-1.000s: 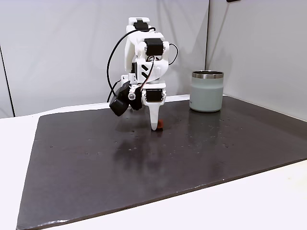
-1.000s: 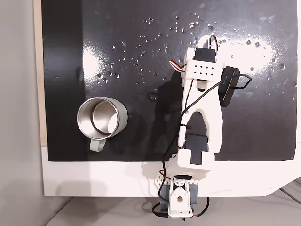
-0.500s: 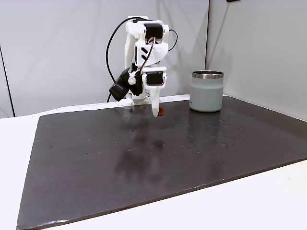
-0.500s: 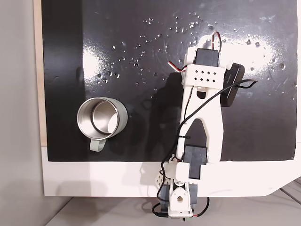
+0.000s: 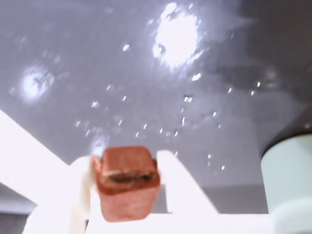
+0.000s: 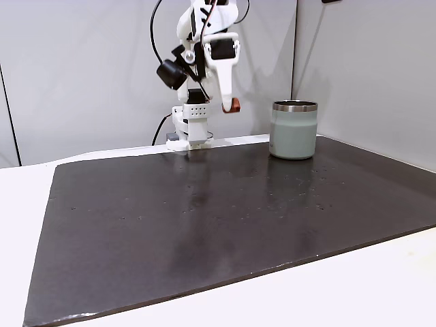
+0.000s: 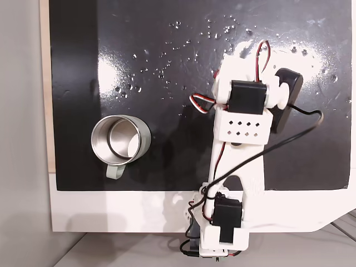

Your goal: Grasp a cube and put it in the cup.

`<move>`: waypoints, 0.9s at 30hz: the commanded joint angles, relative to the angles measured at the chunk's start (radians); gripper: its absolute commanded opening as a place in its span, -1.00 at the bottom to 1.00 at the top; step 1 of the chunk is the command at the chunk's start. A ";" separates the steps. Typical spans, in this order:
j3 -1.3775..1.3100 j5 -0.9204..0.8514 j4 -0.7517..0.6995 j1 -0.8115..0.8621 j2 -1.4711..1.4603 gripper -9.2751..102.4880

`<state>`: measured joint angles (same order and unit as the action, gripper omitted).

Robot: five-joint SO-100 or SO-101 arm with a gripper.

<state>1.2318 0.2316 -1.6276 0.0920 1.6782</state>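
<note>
In the wrist view, the reddish-orange cube point(image 5: 126, 181) is clamped between the two white fingers of my gripper point(image 5: 126, 163), well above the dark mat. The side-on fixed view shows my gripper point(image 6: 230, 106) raised high with the cube point(image 6: 234, 105) at its tip, about level with the rim of the cup and to its left. The pale grey-green cup point(image 6: 294, 131) with a steel rim stands upright on the mat. From above, the cup point(image 7: 146, 136) looks hollow, with a small tab on its near side, and it lies left of the arm point(image 7: 245, 122). The cup's wall point(image 5: 287, 180) shows at the wrist view's lower right.
A dark, speckled mat point(image 6: 204, 225) covers most of the white table. The arm's base point(image 6: 189, 129) stands at the mat's far edge. A grey wall panel point(image 6: 368, 68) rises close behind the cup.
The gripper has risen from mat level to well above it, carrying the cube. The arm has folded up and back toward its base. The cup has not moved.
</note>
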 commanded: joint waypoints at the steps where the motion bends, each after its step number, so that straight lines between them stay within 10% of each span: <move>1: -0.083 -0.018 -0.034 -0.003 0.095 -0.72; 27: -0.227 -0.035 -0.103 -0.437 0.146 -0.73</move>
<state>1.0630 0.2132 -1.7319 -0.2700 1.7533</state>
